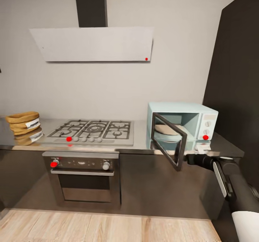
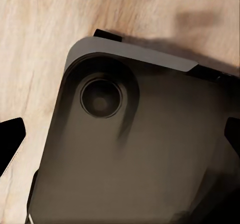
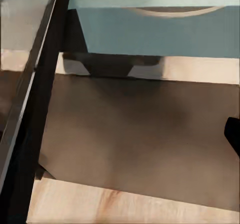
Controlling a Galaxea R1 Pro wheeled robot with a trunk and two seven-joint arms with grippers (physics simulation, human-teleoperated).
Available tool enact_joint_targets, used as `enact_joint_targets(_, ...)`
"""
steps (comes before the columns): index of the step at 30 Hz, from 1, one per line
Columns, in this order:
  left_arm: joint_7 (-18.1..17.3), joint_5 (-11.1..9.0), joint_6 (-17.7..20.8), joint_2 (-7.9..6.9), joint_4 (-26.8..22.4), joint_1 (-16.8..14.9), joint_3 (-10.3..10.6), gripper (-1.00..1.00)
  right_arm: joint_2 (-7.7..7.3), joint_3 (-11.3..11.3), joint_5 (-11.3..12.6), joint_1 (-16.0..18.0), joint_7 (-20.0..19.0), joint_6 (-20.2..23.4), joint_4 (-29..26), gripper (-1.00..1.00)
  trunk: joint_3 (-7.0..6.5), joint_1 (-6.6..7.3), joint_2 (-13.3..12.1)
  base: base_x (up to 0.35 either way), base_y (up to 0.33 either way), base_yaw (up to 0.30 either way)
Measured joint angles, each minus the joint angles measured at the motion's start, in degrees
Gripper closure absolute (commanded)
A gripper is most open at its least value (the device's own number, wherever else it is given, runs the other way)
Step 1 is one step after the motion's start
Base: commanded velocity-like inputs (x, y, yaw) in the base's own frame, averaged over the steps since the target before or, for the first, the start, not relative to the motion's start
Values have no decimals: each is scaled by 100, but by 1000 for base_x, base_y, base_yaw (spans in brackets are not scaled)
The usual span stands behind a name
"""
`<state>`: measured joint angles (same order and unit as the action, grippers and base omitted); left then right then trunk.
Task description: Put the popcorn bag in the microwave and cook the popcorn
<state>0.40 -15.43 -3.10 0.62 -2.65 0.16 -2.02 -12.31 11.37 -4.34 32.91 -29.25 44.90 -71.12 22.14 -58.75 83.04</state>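
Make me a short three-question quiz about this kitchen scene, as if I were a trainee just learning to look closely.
1. True or false: the microwave door is open.
2. Where is the popcorn bag? A) inside the microwave B) on the countertop left of the hob C) on the floor
3. Fill in: the right arm reaches toward the microwave's ____.

Key: 1 true; 2 A; 3 door.

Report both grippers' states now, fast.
Left gripper: open, holding nothing.
Right gripper: at the microwave door edge; cannot tell.
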Motion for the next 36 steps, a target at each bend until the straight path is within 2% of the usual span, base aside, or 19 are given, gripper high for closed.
enact_joint_targets(2, 0, 0, 0, -1, 0, 0, 1, -100, 12, 12, 16, 0, -251, -10, -39, -100, 0, 0, 0, -209, 263, 0)
enact_joint_targets(5, 0, 0, 0, -2, 0, 0, 0, -100, 27, 21, 4, 0, -379, -34, -72, -100, 0, 0, 0, -186, 262, 0)
enact_joint_targets(9, -1, 2, 1, -2, 0, 0, 10, -100, 34, 61, -5, 0, -393, -46, -85, -100, 0, 2, 0, -89, 145, 0)
enact_joint_targets(12, -7, 4, 1, -2, 0, 0, 32, -100, 43, 304, 53, 0, -404, -42, -111, -100, 0, 2, 0, -12, 21, 0)
enact_joint_targets(15, -5, 4, 1, -2, 0, 0, 33, -100, 50, 414, 70, 1, -400, -49, -357, -100, 0, 2, 1, -3, 5, 0)
enact_joint_targets(25, 0, 2, 1, -2, 0, 0, 4, -100, 52, 408, 76, 0, -391, -48, -696, -100, 0, 2, 0, 0, 15, 0)
enact_joint_targets(33, 0, 0, 0, -2, -1, 1, 4, -100, 58, 388, 26, 0, -380, -79, -712, -100, 0, 2, 0, 0, 240, 0)
enact_joint_targets(36, 0, 0, 1, -2, -2, 2, 0, -100, 54, 618, -121, -1, -346, -111, -707, -100, 1, 2, 0, 0, 258, 0)
